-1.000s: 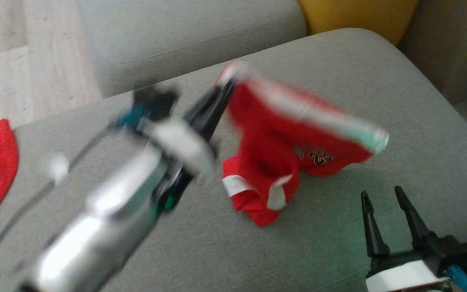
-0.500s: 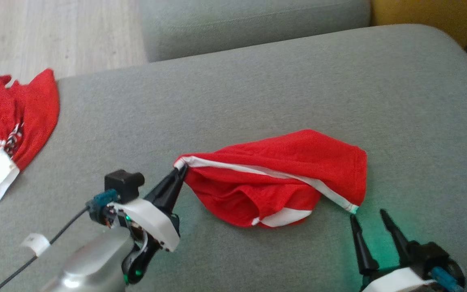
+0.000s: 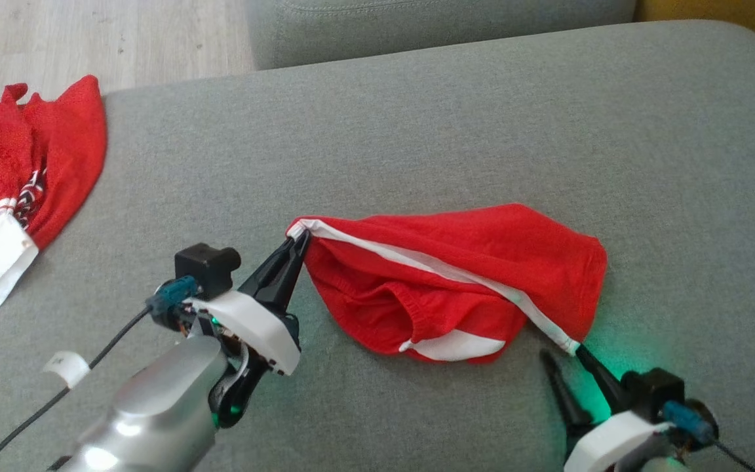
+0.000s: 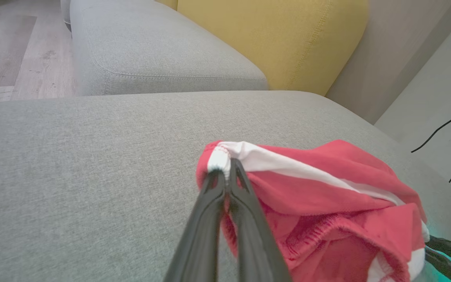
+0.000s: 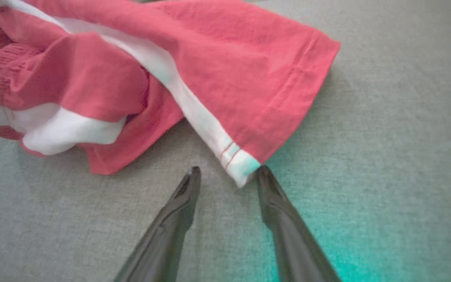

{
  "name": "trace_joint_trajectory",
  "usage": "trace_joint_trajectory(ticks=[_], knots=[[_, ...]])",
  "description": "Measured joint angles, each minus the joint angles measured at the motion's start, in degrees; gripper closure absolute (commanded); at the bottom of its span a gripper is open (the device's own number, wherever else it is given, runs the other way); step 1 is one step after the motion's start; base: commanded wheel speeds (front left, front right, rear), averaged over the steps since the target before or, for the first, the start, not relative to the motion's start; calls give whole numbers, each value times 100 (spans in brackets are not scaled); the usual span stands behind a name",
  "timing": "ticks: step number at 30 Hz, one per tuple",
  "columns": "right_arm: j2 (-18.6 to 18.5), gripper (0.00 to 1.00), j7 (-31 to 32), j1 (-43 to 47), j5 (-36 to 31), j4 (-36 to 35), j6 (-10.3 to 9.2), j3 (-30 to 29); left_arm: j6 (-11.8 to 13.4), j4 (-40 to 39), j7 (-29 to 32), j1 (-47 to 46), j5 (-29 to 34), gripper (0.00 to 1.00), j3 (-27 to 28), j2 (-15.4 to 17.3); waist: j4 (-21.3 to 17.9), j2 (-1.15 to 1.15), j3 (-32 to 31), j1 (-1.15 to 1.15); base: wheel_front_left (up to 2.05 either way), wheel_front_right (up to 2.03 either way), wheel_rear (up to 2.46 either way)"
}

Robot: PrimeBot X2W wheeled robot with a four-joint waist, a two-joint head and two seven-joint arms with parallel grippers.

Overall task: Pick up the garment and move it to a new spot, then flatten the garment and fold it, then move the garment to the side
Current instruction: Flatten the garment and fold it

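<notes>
A second red-and-white cloth [image 3: 37, 151] lies crumpled at the left edge of the seat [image 3: 417, 118], well apart from the garment [image 3: 456, 275], which rests bunched near the middle, slightly right. The seat is a grey sofa cushion, with another grey cushion [image 3: 417, 19] on its far side, a yellow pillow [image 4: 272, 39] beyond and wood floor [image 3: 122, 33] at far left. Two cloths, two grippers: the left gripper [image 3: 297, 248] is pressed together on the garment's white-striped left corner, while the right gripper [image 3: 561, 355] stands spread, its tips either side of the white hem end at near right.
</notes>
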Motion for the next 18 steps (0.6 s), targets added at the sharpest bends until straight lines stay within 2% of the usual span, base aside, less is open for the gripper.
trace_joint_trajectory(ticks=[1,2,3,4,11,18], knots=[[-19,59,0,-46,4,0,0,0,-3,11,-10,-12,0,100,0,-18,3,0,9,0,0,0,0],[-23,74,0,-92,4,-12,0,-2,-4,20,-10,-27,0,100,0,-29,1,0,13,0,0,0,0],[-23,93,0,-135,3,-42,0,-5,-5,30,-10,-45,0,100,1,-30,-4,0,15,0,0,0,0],[-22,100,0,-152,-4,-102,0,-26,-5,37,-13,-62,0,100,3,-30,-11,0,14,0,0,0,0],[-44,100,0,-104,-163,-501,0,-224,-31,70,-71,-70,221,100,25,-22,-77,0,-130,-1,0,0,0],[-193,100,0,-133,-324,-1624,0,-972,58,-363,-118,-88,905,100,199,278,-260,0,-353,-1,0,0,0]])
